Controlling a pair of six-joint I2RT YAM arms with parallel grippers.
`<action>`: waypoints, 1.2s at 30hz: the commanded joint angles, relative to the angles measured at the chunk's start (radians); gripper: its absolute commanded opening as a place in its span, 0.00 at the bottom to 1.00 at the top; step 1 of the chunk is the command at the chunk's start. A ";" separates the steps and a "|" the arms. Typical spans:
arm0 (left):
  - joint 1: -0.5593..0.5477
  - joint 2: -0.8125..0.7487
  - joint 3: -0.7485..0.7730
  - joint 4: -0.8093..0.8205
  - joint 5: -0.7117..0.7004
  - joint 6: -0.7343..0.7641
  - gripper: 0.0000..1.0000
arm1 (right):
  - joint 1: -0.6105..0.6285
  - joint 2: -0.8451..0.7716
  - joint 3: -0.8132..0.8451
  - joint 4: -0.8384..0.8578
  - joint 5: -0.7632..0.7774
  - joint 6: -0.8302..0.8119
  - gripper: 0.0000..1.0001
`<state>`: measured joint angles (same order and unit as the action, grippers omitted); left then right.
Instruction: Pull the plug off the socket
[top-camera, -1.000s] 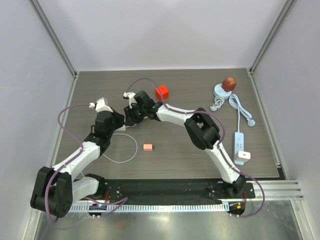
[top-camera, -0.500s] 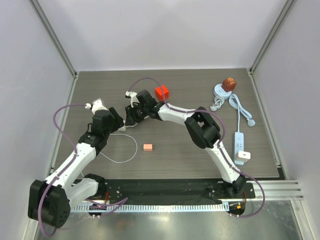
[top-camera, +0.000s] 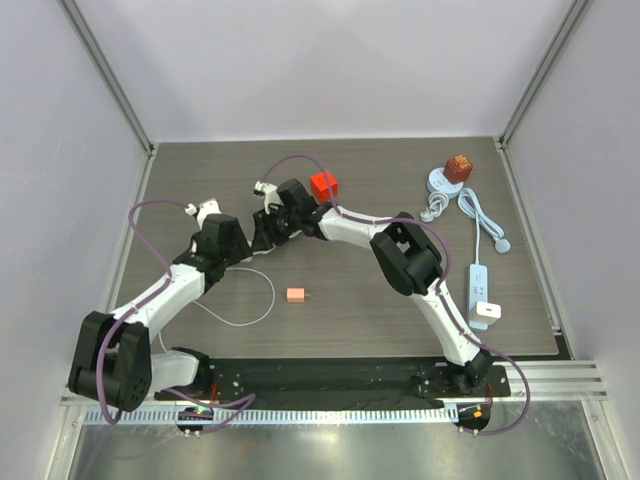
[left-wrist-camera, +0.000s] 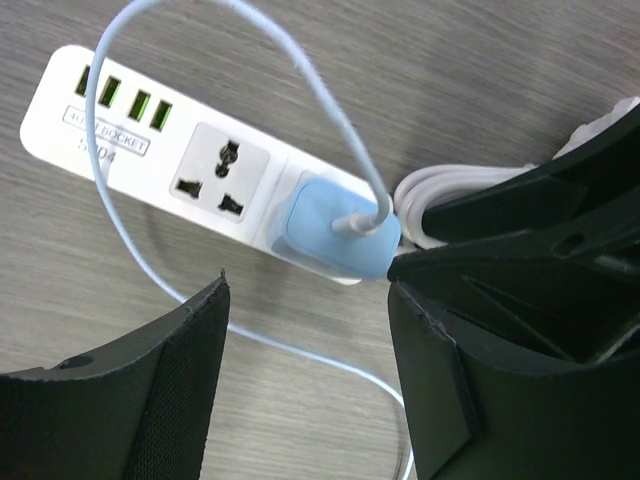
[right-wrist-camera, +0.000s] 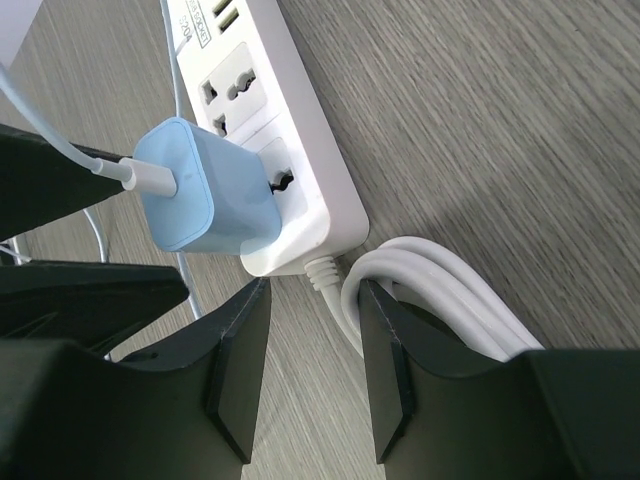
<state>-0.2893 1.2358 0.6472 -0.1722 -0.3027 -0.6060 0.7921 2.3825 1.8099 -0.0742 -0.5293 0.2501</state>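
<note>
The light-blue plug (left-wrist-camera: 335, 235) sits in the white socket strip (left-wrist-camera: 150, 150), and its thin white lead (left-wrist-camera: 330, 110) loops over the strip. My left gripper (left-wrist-camera: 308, 285) stands open just short of the plug, with bare table between its fingers. The right finger's tip touches or nearly touches the plug's corner. In the right wrist view the plug (right-wrist-camera: 200, 200) is seated in the strip (right-wrist-camera: 300, 180). My right gripper (right-wrist-camera: 312, 290) is open narrowly at the strip's cord end and straddles the cord (right-wrist-camera: 345, 305) without clamping it. From above, both grippers (top-camera: 243, 243) (top-camera: 263, 232) hide the strip.
A red block (top-camera: 323, 185) lies just behind the right wrist. A small orange adapter (top-camera: 296, 295) lies mid-table beside the thin lead's loop (top-camera: 262, 305). At the right are a second white strip (top-camera: 479, 285) and a round base carrying a brown object (top-camera: 457, 168).
My left gripper has gone from shut to open. Its wrist drew back to the left, then came in again toward the plug. The right arm has barely moved.
</note>
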 joint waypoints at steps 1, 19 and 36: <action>0.004 0.023 0.040 0.108 -0.021 0.037 0.65 | -0.002 0.024 -0.031 -0.096 -0.005 0.006 0.47; 0.006 0.145 0.074 0.151 -0.033 0.055 0.44 | -0.010 0.035 -0.023 -0.085 -0.031 0.023 0.47; 0.064 -0.156 -0.064 0.260 0.080 0.024 0.00 | -0.013 0.066 0.009 -0.113 -0.001 0.031 0.47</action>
<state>-0.2272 1.1278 0.5655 -0.0296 -0.2333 -0.6201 0.7811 2.3913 1.8141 -0.0814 -0.5655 0.2844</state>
